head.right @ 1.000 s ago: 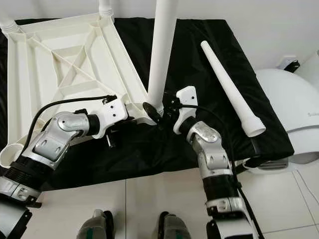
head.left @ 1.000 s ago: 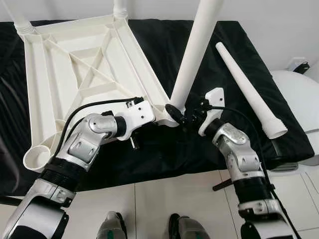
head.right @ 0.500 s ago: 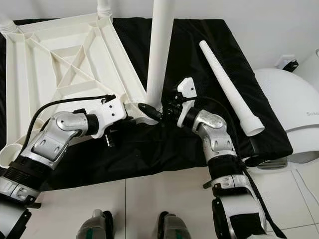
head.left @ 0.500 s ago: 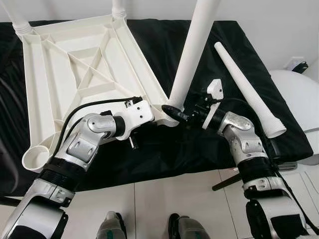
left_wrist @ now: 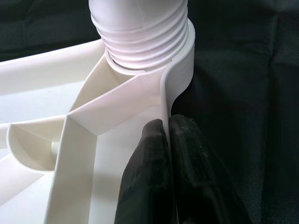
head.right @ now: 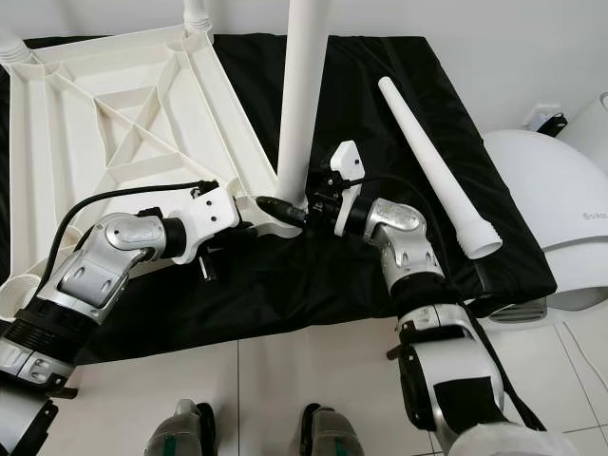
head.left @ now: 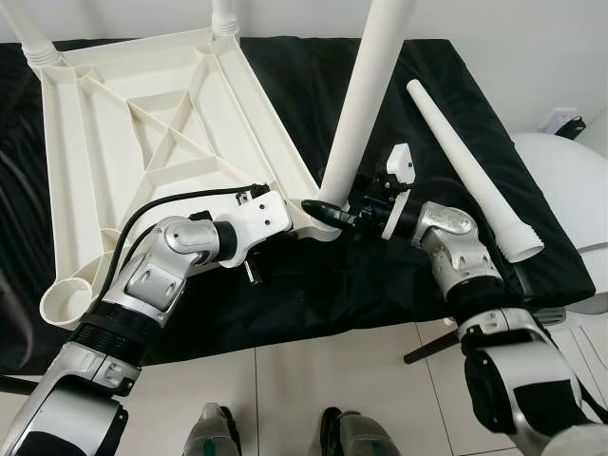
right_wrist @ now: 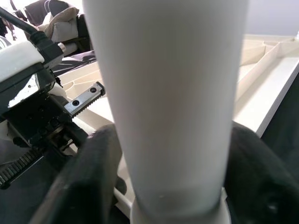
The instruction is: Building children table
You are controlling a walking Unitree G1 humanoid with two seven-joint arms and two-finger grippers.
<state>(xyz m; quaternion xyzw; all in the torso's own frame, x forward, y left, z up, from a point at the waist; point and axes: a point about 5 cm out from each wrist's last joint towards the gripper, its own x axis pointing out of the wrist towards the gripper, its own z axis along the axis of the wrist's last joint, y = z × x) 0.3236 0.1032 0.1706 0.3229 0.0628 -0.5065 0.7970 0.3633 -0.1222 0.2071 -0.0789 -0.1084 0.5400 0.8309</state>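
On the black cloth (head.left: 313, 285) covering the low surface, the white tabletop (head.left: 142, 142) is lying upside down, its ribbed underside facing up. This tabletop serves as the landmark. At its near corner toward the robot's right, 1 white leg (head.left: 366, 95) is standing upright in the corner socket (left_wrist: 140, 44), its threaded end sitting in the socket collar. At the tabletop's far edge, 2 more legs are rising from the far corners, 1 on the robot's left (head.left: 24, 28) and 1 further right (head.left: 225, 14). Off the tabletop's right side, a loose tapered leg (head.left: 470, 171) is lying flat on the cloth, well apart from the frame, its wider end toward the robot. The tabletop's near left corner is showing an open round socket (head.left: 65, 302).

The right hand (head.left: 344, 211) is reaching to the base of the upright leg, its 2 black fingers (right_wrist: 93, 177) straddling the leg and pressing on either side of it. The left hand (left_wrist: 166, 135) is at the tabletop's edge beside the same socket, its fingers pressed together on the thin rim wall just below the collar.
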